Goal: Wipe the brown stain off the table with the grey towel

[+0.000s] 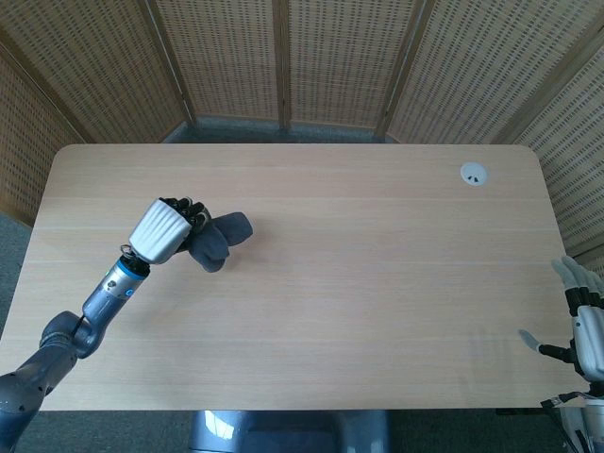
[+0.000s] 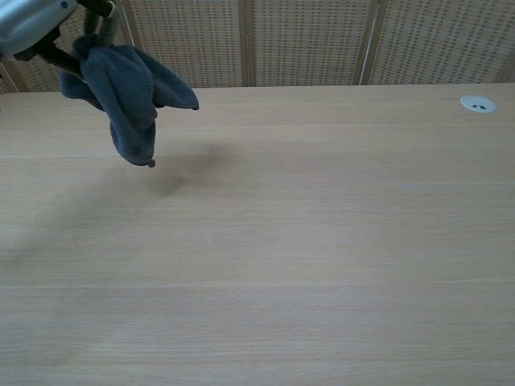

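Two hands in play, one of them at the near right edge of the table (image 1: 377, 283): the right hand (image 1: 583, 326), seen in head view only, sits just off the table's near right corner with fingers spread apart and nothing in them. Table surface is light wood grain; in chest view a faint darker patch (image 2: 211, 158), possibly shadow or residue, lies on the wood below and to the right of the hanging cloth; cannot tell which. No distinct brown mark can be made out in either view. Further back on the left side, the left hand (image 1: 168, 228) is raised over the table with its fingers curled around the grey towel (image 2: 125, 88), gripping it at the top. Towel is bunched and hangs down from the grip; chest view shows its lowest tip clear of the wood, with a soft shadow under it. Head view places hand and towel over the left third of the table, about mid-depth. Far right, near the back edge, a small round white grommet (image 1: 473, 173) is set in the tabletop. Behind the table stand woven wicker screens (image 1: 283, 57).
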{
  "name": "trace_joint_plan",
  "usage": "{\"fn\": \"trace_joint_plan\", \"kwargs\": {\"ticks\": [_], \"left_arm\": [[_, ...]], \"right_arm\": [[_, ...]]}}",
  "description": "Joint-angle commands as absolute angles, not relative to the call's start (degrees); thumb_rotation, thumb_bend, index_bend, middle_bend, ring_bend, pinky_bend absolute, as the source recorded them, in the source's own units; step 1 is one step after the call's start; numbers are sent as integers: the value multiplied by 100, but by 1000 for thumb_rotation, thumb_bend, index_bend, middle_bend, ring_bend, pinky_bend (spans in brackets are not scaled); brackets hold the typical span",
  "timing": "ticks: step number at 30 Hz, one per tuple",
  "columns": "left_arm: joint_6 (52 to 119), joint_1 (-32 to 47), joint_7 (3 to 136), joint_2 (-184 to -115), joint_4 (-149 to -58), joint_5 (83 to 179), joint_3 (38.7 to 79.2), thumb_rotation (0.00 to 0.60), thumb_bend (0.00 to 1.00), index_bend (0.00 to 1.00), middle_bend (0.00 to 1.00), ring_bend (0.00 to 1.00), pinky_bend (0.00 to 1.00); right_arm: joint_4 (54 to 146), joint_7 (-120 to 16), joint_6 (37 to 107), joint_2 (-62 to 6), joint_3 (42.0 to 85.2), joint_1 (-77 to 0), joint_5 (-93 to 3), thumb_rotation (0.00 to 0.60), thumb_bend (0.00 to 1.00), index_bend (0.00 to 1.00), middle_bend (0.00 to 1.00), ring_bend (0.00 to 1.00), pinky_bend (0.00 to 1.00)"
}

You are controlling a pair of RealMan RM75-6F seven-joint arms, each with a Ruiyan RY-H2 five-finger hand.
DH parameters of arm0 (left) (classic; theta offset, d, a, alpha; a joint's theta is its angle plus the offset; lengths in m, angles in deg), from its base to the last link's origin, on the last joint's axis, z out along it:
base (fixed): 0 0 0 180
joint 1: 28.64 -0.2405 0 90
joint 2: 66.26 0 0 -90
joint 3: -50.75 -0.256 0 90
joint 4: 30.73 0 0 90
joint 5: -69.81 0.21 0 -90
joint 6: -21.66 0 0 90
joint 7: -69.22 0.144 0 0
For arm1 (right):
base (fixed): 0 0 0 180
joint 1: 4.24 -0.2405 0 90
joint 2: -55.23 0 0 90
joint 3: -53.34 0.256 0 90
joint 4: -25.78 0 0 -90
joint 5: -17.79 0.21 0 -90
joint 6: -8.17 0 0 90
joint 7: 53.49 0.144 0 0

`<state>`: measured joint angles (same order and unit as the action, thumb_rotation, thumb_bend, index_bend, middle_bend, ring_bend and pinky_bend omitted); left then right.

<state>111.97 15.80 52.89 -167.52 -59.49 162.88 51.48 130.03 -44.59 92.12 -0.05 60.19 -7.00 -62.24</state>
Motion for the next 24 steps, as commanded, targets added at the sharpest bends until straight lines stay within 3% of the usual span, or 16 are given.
{"fn": "trace_joint_plan", "kwargs": {"ticks": [1, 15, 21, 24], "left_arm": [[11242, 1416, 5383, -16606, -6063, 16233, 5168, 600, 216, 728, 659, 641, 913], [11072, 1536, 5535, -16601, -6530, 16276, 5317, 600, 217, 728, 659, 641, 912], [10867, 1233, 5706, -16349, -6676, 16051, 5357, 600, 217, 727, 660, 640, 912], [10472, 1040, 5744, -16123, -6913, 15857, 5330, 600, 202, 693, 591, 566, 876]], "right_arm": [[13000, -4449, 9210, 1, 6019, -701, -6226, 600, 0, 0, 0, 0, 0], [12995, -4557, 9161, -43, 6019, -734, -6179, 600, 0, 0, 0, 0, 0], [12989, -4479, 9132, -15, 6015, -739, -6190, 600, 0, 0, 0, 0, 0], [13000, -4536, 9106, -34, 5991, -757, -6231, 600, 0, 0, 0, 0, 0]]}}
